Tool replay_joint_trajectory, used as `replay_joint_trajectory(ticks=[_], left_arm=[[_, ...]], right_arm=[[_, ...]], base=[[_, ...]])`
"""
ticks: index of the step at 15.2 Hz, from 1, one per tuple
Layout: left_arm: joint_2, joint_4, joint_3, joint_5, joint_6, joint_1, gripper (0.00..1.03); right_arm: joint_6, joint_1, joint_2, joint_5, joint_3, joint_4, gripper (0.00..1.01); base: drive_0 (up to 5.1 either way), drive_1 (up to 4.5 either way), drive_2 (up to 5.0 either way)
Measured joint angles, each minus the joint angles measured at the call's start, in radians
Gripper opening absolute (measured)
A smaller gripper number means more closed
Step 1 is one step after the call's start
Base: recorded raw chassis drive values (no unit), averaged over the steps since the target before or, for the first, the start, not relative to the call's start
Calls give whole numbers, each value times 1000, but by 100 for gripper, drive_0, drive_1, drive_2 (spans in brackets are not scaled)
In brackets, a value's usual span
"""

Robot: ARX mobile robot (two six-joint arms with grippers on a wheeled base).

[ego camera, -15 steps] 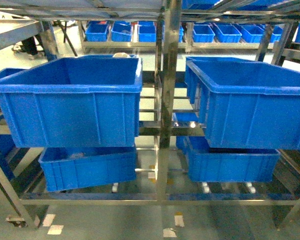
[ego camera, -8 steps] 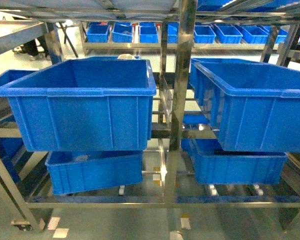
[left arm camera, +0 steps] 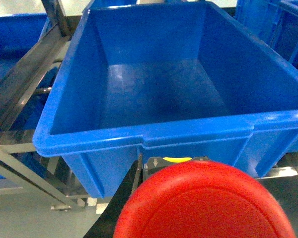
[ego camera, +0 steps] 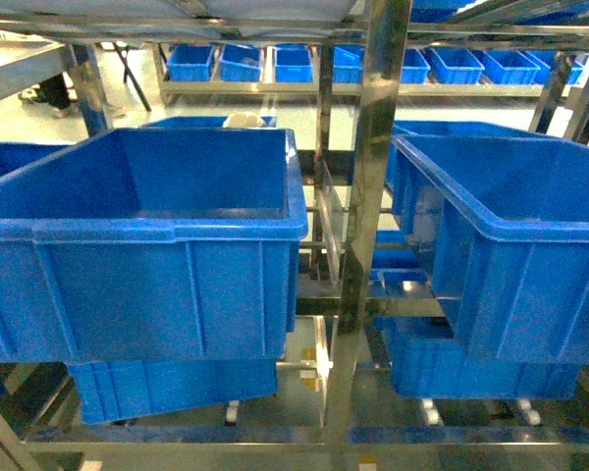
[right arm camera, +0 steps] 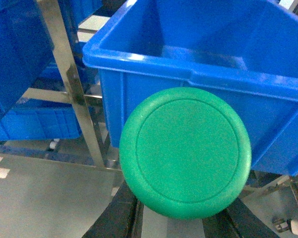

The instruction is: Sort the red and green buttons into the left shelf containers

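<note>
Head view: two large blue bins sit on a steel shelf, the left bin [ego camera: 142, 265] and the right bin [ego camera: 510, 265], split by an upright post [ego camera: 373, 196]; neither gripper nor button shows.

Left wrist view: the red button [left arm camera: 203, 203] faces its cap at the camera, stem running away below, just outside the left bin's near rim. Dark fingers [left arm camera: 119, 208] flank it, apparently gripping.

Right wrist view: the green button [right arm camera: 185, 151] likewise points capward at the camera, before the right bin's wall, dark fingers [right arm camera: 119, 218] alongside.
</note>
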Motion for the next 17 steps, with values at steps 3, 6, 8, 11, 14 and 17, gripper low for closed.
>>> replay_joint_trajectory(ticks=[3,6,8,11,14,17], left_arm=[[-2,5,0,-3,0,1,26],[-2,7,0,-3,0,1,26],[-3,3,0,-3,0,1,26],[-11,6,0,-3,0,1,26],[-5,12,1,-4,0,1,26],[0,6,0,-3,0,1,26]], right_arm=[[0,0,-1,0,0,4,24],[0,0,-1,0,0,4,24],[0,0,-2,0,0,2,24],[0,0,-7,0,0,4,24],[0,0,-5,0,0,4,24],[0,0,-2,0,0,3,24]], base=[[0,0,0],[0,0,0],[-3,204,-211],[-9,406,-425],[0,138,-139],[0,0,0]])
